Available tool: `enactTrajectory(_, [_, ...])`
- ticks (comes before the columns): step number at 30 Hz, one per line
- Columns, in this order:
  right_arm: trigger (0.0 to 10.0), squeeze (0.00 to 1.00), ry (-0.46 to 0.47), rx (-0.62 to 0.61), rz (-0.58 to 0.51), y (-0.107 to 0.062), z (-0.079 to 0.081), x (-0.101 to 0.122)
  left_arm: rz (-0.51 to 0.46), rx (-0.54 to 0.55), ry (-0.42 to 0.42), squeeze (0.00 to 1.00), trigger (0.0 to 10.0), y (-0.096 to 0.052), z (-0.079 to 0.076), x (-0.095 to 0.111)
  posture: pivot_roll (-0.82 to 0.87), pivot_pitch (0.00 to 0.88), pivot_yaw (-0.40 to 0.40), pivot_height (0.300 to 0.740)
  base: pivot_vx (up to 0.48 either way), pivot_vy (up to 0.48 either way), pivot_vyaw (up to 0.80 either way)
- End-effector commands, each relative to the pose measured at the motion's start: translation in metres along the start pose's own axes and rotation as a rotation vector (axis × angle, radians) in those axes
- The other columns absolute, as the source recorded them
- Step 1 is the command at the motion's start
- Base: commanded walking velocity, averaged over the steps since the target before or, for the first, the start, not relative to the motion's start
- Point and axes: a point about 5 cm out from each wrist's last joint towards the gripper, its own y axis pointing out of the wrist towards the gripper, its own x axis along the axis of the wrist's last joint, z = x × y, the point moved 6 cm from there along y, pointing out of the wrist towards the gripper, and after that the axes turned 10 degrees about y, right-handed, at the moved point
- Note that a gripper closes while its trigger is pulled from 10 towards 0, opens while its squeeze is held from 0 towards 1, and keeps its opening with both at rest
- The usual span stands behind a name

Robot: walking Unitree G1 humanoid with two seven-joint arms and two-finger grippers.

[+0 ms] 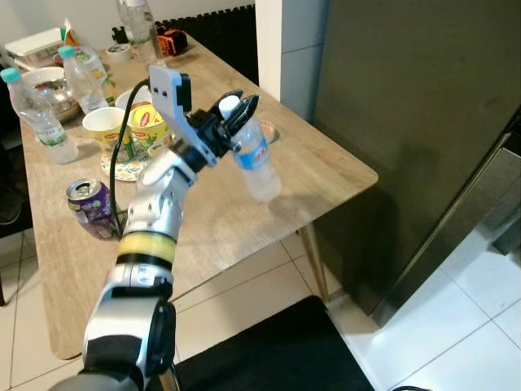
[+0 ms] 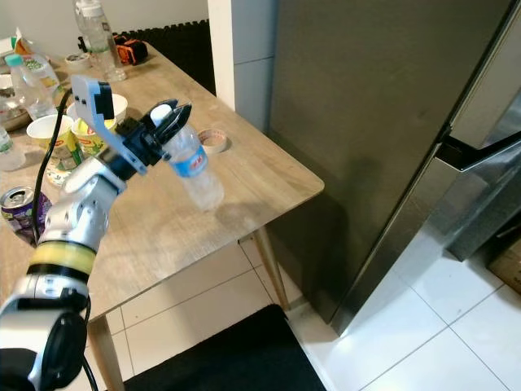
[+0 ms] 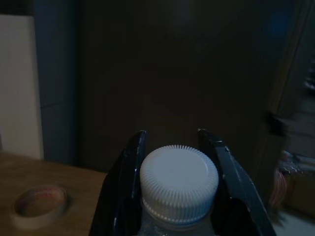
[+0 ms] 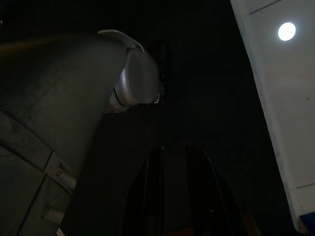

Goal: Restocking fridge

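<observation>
My left gripper point(image 1: 238, 110) is shut on the neck of a clear water bottle point(image 1: 256, 159) with a white cap and a blue label. It holds the bottle tilted in the air above the right part of the wooden table point(image 1: 326, 171). In the left wrist view the white cap point(image 3: 178, 182) sits between the two black fingers point(image 3: 130, 187), which face the dark fridge. The tall dark grey fridge point(image 1: 407, 122) stands just right of the table's corner. My right arm hangs idle; its wrist view is very dark, with the right gripper point(image 4: 174, 196) barely made out.
A roll of tape point(image 2: 214, 140) lies on the table behind the bottle. Farther left stand a purple can point(image 1: 91, 208), paper cups point(image 1: 106, 126), a noodle cup point(image 1: 148, 126) and several more water bottles point(image 1: 37, 106). A black mat point(image 1: 277, 350) covers the tiled floor.
</observation>
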Motion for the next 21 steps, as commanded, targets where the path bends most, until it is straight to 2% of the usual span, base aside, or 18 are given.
enactTrajectory(1, [10.0, 0.0, 0.023, -0.013, 0.022, -0.001, -0.002, -0.009, -0.006, -0.099, 0.005, 0.0, 10.0, 0.002, -0.02, 0.003, -0.12, 0.074, 0.025, 0.74, 0.0, 0.0, 0.0])
enactTrajectory(4, [10.0, 0.0, 0.037, -0.017, 0.017, 0.0, -0.002, -0.009, 0.042, -0.24, -0.03, 0.0, 10.0, -0.008, -0.055, -0.006, -0.11, 0.061, 0.029, 0.74, 0.0, 0.0, 0.0])
enactTrajectory(5, [10.0, 0.0, 0.037, -0.017, 0.017, 0.0, -0.002, -0.009, 0.042, -0.24, -0.03, 0.0, 10.0, -0.008, -0.055, -0.006, -0.11, 0.061, 0.029, 0.74, 0.0, 0.0, 0.0])
enactTrajectory(7, [10.0, 0.0, 0.042, -0.017, 0.017, 0.0, -0.001, -0.009, 0.049, -0.318, -0.068, 0.0, 10.0, -0.015, -0.075, -0.006, -0.1, 0.055, 0.034, 0.74, 0.0, 0.0, 0.0])
enactTrajectory(8, [10.0, 0.0, 0.042, -0.017, 0.017, 0.0, -0.001, -0.009, 0.049, -0.318, -0.068, 0.0, 10.0, -0.015, -0.075, -0.006, -0.1, 0.055, 0.034, 0.74, 0.0, 0.0, 0.0])
enactTrajectory(10, [10.0, 0.0, 0.041, -0.014, 0.023, 0.001, 0.002, -0.011, 0.065, -0.401, -0.102, 0.0, 10.0, -0.025, -0.094, -0.005, -0.09, 0.055, 0.035, 0.74, 0.0, 0.0, 0.0])
enactTrajectory(11, [10.0, 0.0, 0.041, -0.014, 0.023, 0.001, 0.002, -0.011, 0.065, -0.401, -0.102, 0.0, 10.0, -0.025, -0.094, -0.005, -0.09, 0.055, 0.035, 0.74, 0.0, 0.0, 0.0])
enactTrajectory(12, [10.0, 0.0, 0.042, -0.012, 0.024, 0.001, 0.003, -0.012, 0.089, -0.423, -0.112, 0.0, 10.0, -0.03, -0.101, -0.009, -0.08, 0.05, 0.041, 0.74, 0.0, 0.0, 0.0])
enactTrajectory(16, [10.0, 0.0, 0.044, -0.007, 0.029, 0.002, 0.007, -0.015, 0.266, -0.471, -0.106, 0.0, 10.0, -0.058, -0.123, -0.046, -0.07, 0.028, 0.05, 0.74, 0.0, 0.0, 0.0])
enactTrajectory(18, [10.0, 0.0, 0.044, -0.006, 0.03, 0.002, 0.007, -0.015, 0.291, -0.474, -0.106, 0.0, 10.0, -0.062, -0.126, -0.052, -0.07, 0.028, 0.05, 0.74, 0.0, 0.0, 0.0])
enactTrajectory(19, [10.0, 0.0, 0.044, -0.005, 0.031, 0.002, 0.008, -0.015, 0.378, -0.468, -0.087, 0.0, 10.0, -0.074, -0.129, -0.073, -0.06, 0.021, 0.051, 0.74, 0.0, 0.0, 0.0])
enactTrajectory(20, [10.0, 0.0, 0.044, -0.005, 0.031, 0.002, 0.008, -0.015, 0.378, -0.468, -0.087, 0.0, 10.0, -0.074, -0.129, -0.073, -0.06, 0.021, 0.051, 0.74, 0.0, 0.0, 0.0])
enactTrajectory(21, [10.0, 0.0, 0.042, -0.005, 0.034, 0.002, 0.008, -0.016, 0.473, -0.441, -0.079, 0.0, 10.0, -0.087, -0.132, -0.099, -0.06, 0.016, 0.051, 0.74, 0.0, 0.0, 0.0])
